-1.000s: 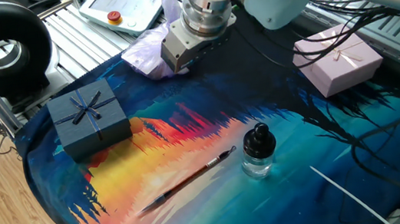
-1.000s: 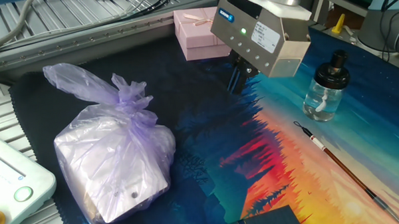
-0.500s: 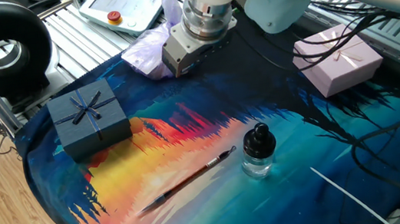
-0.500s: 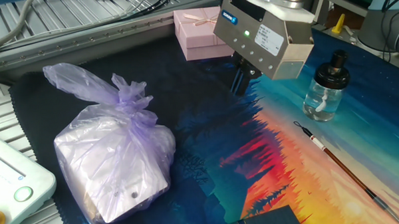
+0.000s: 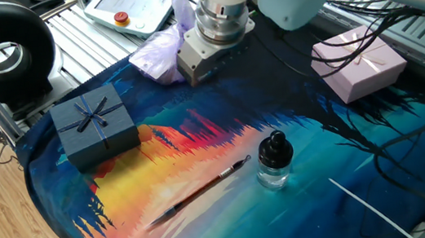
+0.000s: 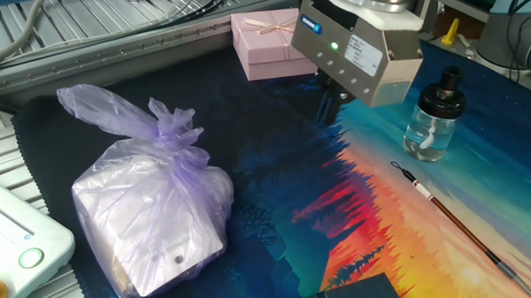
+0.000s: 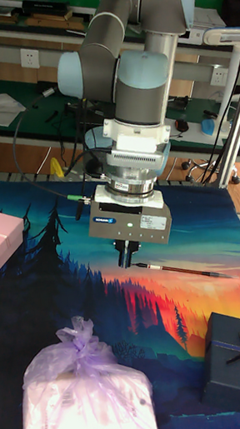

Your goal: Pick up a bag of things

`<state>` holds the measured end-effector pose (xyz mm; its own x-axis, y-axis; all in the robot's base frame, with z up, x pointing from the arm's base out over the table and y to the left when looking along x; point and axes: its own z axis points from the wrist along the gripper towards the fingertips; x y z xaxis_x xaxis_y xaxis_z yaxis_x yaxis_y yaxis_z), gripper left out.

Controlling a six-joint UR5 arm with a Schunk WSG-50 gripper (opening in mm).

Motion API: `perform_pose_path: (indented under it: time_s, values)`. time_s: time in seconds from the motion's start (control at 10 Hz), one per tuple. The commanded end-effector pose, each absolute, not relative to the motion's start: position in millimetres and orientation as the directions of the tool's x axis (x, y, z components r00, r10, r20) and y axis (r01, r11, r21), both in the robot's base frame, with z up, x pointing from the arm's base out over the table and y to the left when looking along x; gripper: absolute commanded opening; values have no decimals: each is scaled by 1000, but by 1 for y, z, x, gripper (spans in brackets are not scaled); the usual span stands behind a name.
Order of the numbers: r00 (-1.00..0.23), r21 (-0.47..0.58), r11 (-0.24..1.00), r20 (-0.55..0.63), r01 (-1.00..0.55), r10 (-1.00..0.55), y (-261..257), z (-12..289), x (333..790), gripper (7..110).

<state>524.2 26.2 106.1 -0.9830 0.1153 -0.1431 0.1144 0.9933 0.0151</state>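
Hand (image 7: 127,262) above the painted mat (image 5: 198,137) on the tabletop, pointing down, holding nothing. Fingers (image 6: 330,107) dark, seen close together in the other fixed view and the tall view; narrow gap at most, exact opening can't be told. Fingertips well above mat, not touching it. Not touching bag.

Bag of things (image 6: 157,210) near mat edge, apart from hand, resting on dark part of mat. Pale lilac, thin, wrinkly plastic, neck twisted and knotted at top (image 7: 80,339), loose tail sticking out to one side. Translucent: boxy pale shape visible inside, filling most of bag; contents otherwise unclear. In one fixed view only part of bag (image 5: 156,54) visible behind hand housing.

Pink box (image 5: 358,63) w/ ribbon bow at far side of mat, closed, well apart from bag. Dark blue box (image 5: 94,124) w/ bow, closed, at another mat edge. Small glass bottle (image 5: 273,160) w/ black stopper upright near mat middle; looks clear, level inside can't be told. Thin brush (image 5: 201,189) lying flat just beside bottle. Pendant w/ red button (image 5: 130,5) off mat, behind bag.
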Motion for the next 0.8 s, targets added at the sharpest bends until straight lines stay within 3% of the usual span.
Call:
perform_pose_path:
  time_s: [0.0, 0.7]
  values:
    - [-991, 79, 990, -45, 121, 125, 44, 106, 502, 7]
    - [-967, 238, 963, -184, 129, 175, 77, 116, 543, 7]
